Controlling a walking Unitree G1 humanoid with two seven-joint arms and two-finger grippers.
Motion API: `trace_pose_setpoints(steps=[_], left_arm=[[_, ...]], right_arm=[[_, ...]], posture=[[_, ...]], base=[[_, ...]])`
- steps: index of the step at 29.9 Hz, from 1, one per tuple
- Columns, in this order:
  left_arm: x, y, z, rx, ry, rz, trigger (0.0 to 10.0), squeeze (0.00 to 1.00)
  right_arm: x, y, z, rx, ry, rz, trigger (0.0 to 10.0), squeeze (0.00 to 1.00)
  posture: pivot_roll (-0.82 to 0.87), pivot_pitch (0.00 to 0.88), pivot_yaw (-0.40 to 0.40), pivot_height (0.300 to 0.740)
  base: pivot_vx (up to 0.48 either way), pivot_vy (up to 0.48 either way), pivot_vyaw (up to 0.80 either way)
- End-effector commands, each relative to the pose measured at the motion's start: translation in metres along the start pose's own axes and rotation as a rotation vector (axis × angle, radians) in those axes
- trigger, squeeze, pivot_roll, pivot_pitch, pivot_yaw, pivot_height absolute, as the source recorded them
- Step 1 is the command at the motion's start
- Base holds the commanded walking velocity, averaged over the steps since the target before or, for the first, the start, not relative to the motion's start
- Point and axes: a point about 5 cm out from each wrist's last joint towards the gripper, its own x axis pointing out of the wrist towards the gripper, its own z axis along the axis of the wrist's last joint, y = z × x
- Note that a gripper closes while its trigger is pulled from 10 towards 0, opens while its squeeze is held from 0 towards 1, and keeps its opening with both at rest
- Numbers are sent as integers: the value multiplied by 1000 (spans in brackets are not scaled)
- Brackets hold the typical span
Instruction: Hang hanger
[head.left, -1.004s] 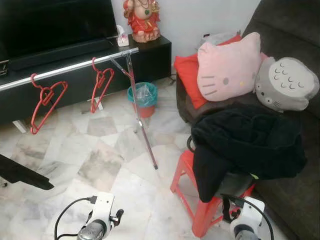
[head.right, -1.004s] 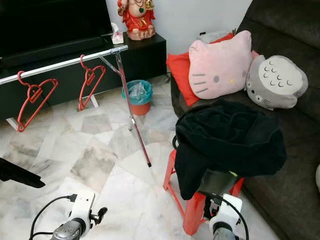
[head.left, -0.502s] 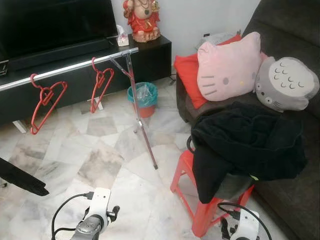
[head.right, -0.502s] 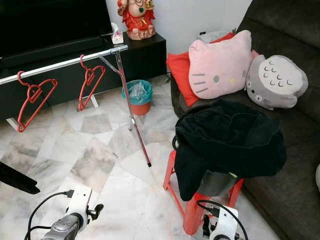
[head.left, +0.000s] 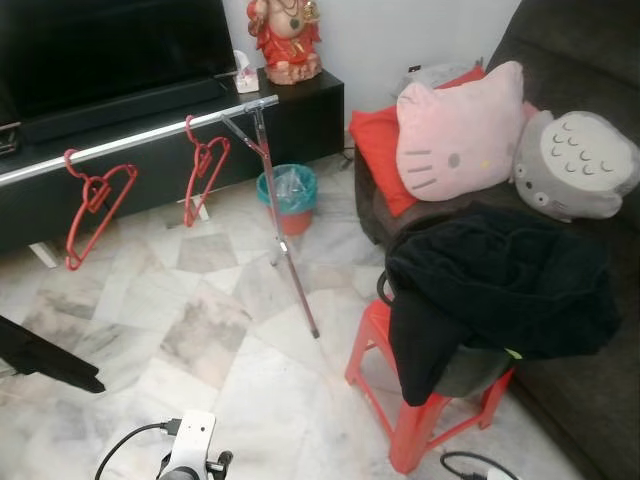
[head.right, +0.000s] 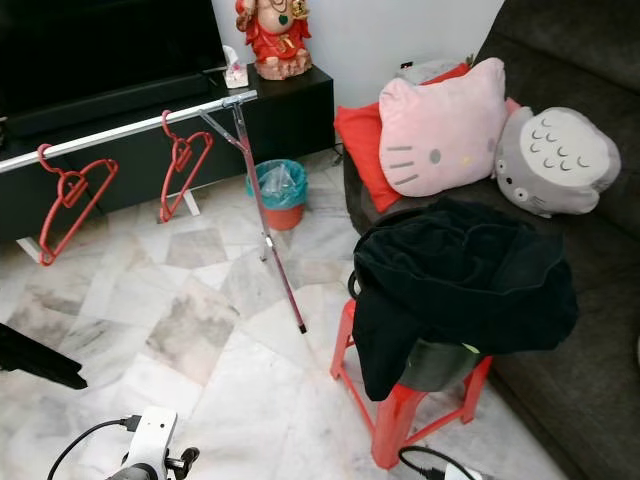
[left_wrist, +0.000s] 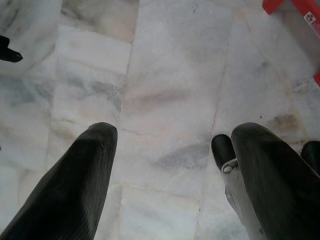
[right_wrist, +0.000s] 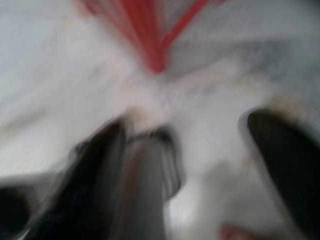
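Two red hangers hang on a silver rail in front of the black TV cabinet: one at the far left, the other nearer the rail's end. My left gripper is open and empty, low over the marble floor, far from the rail. In the blurred right wrist view my right gripper has its fingers apart over the floor, with red stool legs ahead. My left wrist shows at the bottom edge of the left eye view.
A black garment lies heaped on a red stool beside the dark sofa with its cushions. The rack's slanted leg reaches the floor mid-room. A teal bin stands by the cabinet. A black object juts in at left.
Both arms have dropped lower and slid toward the bottom edge of the eye views. The hangers, the rail and the garment have not moved.
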Motion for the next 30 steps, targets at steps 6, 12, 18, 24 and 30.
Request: trace_pose_setpoints(steps=[6,12,18,24,30], left_arm=[[2,19,16,24,-36,32,10000,0],[-2,29,6,-42,-16,94,10000,0],[-4,17,-8,-67,3,71,10000,0],[-7,14,-19,-86,33,70,10000,0],[-4,4,-13,-47,37,24,10000,0]], right_arm=[[-6,-8,-20,-2,58,-2,10000,0],[0,3,-3,-129,23,37,10000,0],[8,6,34,-147,-83,55,10000,0],[12,11,67,-147,-193,68,10000,0],[11,19,73,-121,-235,79,10000,0]], posture=[[-105,0,83,740],[-48,0,24,740],[3,0,-41,740],[12,0,-9,740],[-18,0,25,740]], base=[[0,0,0],[0,0,0],[0,0,0],[0,0,0],[0,0,0]])
